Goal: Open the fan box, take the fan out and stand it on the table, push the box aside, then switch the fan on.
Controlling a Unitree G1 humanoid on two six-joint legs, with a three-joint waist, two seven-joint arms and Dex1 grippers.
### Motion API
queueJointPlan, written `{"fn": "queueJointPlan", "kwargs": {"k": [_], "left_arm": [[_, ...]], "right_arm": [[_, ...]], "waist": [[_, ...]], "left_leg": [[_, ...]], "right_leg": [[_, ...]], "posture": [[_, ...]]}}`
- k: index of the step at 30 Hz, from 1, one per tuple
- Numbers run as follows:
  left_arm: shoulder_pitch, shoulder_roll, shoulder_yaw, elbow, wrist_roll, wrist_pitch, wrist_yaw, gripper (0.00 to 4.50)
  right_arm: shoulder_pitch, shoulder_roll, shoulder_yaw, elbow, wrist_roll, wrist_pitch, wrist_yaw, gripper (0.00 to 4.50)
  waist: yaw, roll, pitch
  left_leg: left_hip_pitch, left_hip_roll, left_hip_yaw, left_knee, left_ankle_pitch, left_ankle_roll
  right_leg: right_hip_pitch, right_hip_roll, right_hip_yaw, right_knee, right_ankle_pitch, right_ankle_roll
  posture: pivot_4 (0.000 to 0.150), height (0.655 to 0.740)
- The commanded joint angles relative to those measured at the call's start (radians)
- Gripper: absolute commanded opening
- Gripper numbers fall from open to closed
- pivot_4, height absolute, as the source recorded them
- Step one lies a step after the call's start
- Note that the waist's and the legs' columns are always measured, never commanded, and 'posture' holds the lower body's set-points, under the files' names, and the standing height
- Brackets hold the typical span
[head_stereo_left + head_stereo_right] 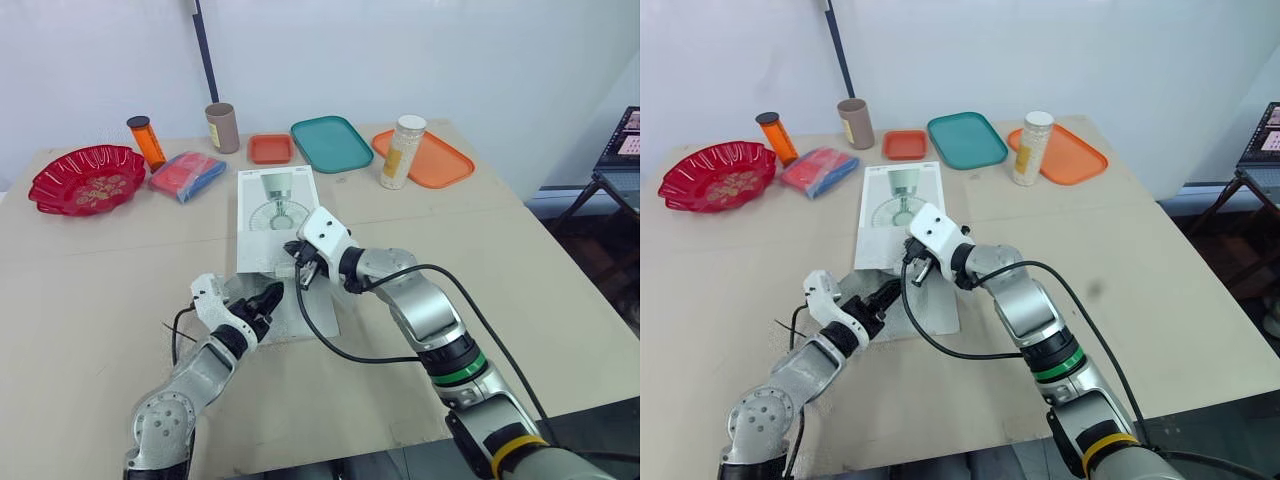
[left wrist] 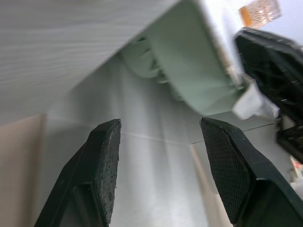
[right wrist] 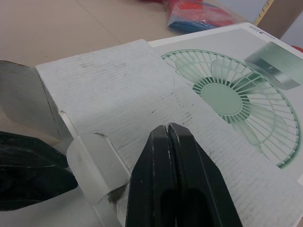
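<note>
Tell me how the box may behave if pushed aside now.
The box lies flat, so it should slide, not tip. Its open flap looks thin and will probably bend. With the fan seemingly inside, it may resist slightly.

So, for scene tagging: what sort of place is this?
Likely an indoor test room: beige wooden table against a white wall, with unrelated props like a red scalloped bowl and teal rectangular tray.

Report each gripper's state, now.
Left gripper: open, at the fan box opened end.
Right gripper: shut, holding nothing, on the fan box top.
</note>
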Motion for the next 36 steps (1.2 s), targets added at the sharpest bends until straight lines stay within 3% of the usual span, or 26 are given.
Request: {"fn": "queueJointPlan", "kwargs": {"k": [1, 19, 26, 36], "left_arm": [[-0.001, -0.022, 0.0, -0.022, 0.0, -0.025, -0.023, 2.84], [-0.046, -0.102, -0.01, 0.017, 0.05, -0.05, -0.042, 2.84], [0.042, -0.091, -0.002, -0.023, 0.082, -0.049, -0.037, 2.84], [-0.017, -0.126, -0.005, 0.033, 0.123, -0.087, -0.065, 2.84]], "right_arm": [[0.015, -0.008, 0.023, 0.017, -0.012, 0.026, 0.008, 0.0], [0.012, -0.01, 0.028, 0.023, -0.018, 0.017, 0.011, 0.0], [0.012, -0.007, 0.031, 0.023, -0.017, 0.017, 0.016, 0.0], [0.003, -0.006, 0.031, 0.038, -0.02, 0.004, 0.018, 0.0]], "waist": [[0.0, 0.0, 0.0], [0.0, 0.0, 0.0], [-0.001, 0.0, 0.0], [-0.001, 0.0, 0.0]], "left_leg": [[0.0, 0.0, 0.0, 0.0, 0.0, 0.0], [0.0, 0.0, 0.0, 0.0, 0.0, 0.0], [0.0, 0.0, 0.0, -0.001, 0.0, -0.001], [0.0, 0.0, -0.001, -0.001, 0.0, -0.001]], "right_leg": [[0.0, 0.0, 0.0, 0.0, 0.0, 0.0], [0.0, 0.0, 0.0, 0.0, 0.0, 0.001], [0.0, 0.0, 0.001, 0.0, -0.001, 0.001], [0.0, 0.0, 0.001, -0.001, -0.001, 0.001]], "posture": [[0.15, 0.74], [0.15, 0.74], [0.15, 0.74], [0.15, 0.74]]}}
